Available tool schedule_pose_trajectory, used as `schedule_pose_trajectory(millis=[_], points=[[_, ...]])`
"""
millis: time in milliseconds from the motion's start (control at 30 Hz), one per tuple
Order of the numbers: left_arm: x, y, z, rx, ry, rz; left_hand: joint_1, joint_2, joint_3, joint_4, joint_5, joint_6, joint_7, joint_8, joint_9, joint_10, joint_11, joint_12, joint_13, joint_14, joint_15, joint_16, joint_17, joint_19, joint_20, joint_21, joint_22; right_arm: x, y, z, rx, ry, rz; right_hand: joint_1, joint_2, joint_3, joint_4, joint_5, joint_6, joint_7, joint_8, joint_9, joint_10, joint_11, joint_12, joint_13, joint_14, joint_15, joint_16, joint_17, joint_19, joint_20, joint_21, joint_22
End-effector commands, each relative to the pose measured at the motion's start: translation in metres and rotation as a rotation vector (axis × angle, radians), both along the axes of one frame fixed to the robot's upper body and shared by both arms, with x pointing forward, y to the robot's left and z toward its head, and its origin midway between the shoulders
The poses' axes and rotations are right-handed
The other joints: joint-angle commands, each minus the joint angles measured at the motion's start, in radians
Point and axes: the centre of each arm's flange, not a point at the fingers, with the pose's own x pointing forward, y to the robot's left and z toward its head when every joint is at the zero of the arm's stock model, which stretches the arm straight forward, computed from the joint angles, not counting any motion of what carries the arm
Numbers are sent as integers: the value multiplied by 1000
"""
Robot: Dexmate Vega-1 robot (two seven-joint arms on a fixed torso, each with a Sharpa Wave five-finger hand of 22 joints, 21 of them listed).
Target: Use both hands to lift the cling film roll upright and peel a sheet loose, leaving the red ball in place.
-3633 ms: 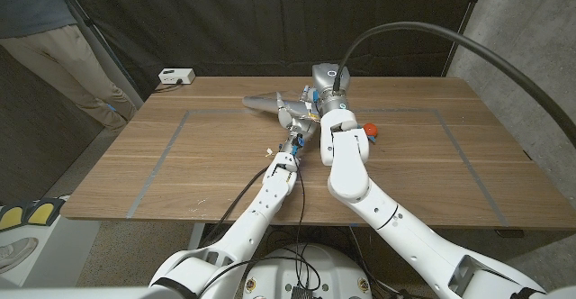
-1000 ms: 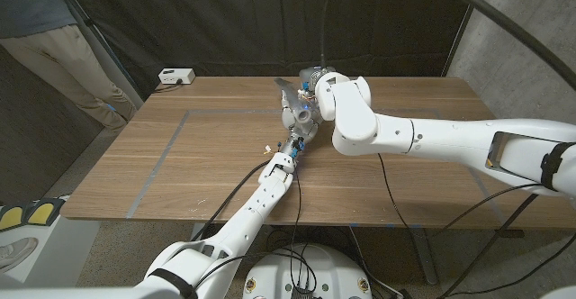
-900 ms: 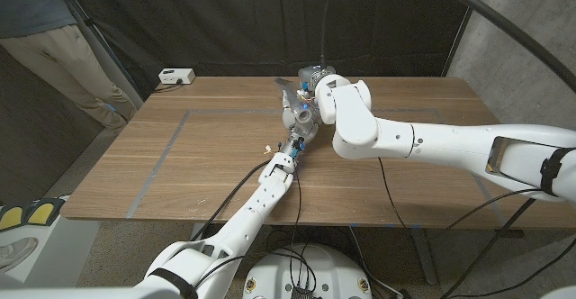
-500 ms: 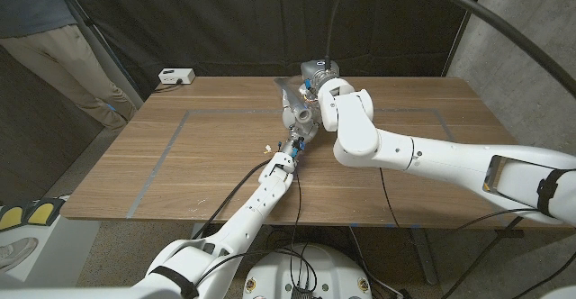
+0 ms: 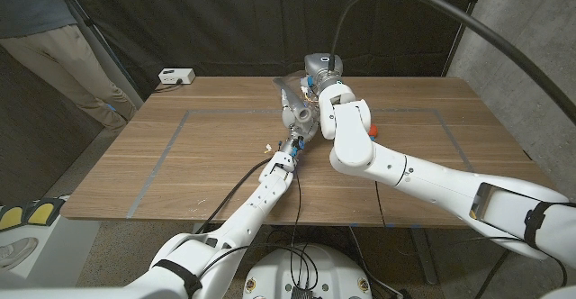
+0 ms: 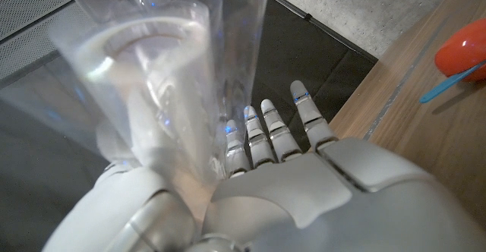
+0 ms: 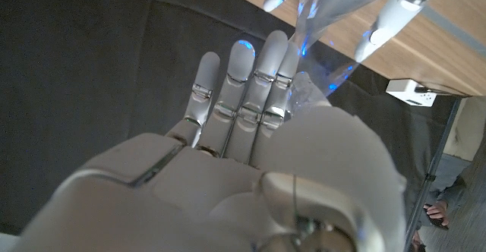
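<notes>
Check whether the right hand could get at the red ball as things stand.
Probably not right now: the right hand is pinching the film sheet pulled off the cling film roll, so it is occupied. The red ball sits close beside that arm on the table, nothing covering it.

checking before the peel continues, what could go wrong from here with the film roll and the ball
1. The left hand holds the clear cling film roll tilted over; a hard pull by the right hand, which pinches the thin transparent film sheet, could tilt or slip the roll.
2. The sheet could tear or cling to the fingers.
3. The red ball lies right beside the right arm, which could nudge it.
</notes>
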Motion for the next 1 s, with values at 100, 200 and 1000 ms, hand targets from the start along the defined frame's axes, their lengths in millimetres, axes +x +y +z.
schedule_pose_trajectory(millis=[100,200,1000], points=[[5,-4,3,8,-25,-28,0,-1,-14,2,11,-12,0,-3,2,-16,-2,-1,1,-14,3,-2,4,-11,3,-7,5,2,-5,-2,69,-157,-34,3,-7,15,0,0,14,4,0,8,15,-1,8,-1,19,-114,15,30,17,-63,1,7],[5,-5,4,14,-35,-31,-1,0,-18,3,12,-18,-2,-4,2,-21,0,-1,0,-18,4,-1,4,-16,3,-10,5,2,-6,-3,81,-185,-32,3,-8,19,0,0,16,3,-1,10,17,-3,10,2,16,-114,14,37,18,-63,2,8],[-7,-11,13,69,-91,-36,-7,2,-42,4,18,-60,-6,-8,3,-57,10,1,-1,-56,13,-1,5,-39,25,-29,7,-7,-12,2,128,-361,-42,-3,-18,41,-1,1,26,5,-10,21,25,-3,14,6,26,-112,34,122,30,-66,1,15]])
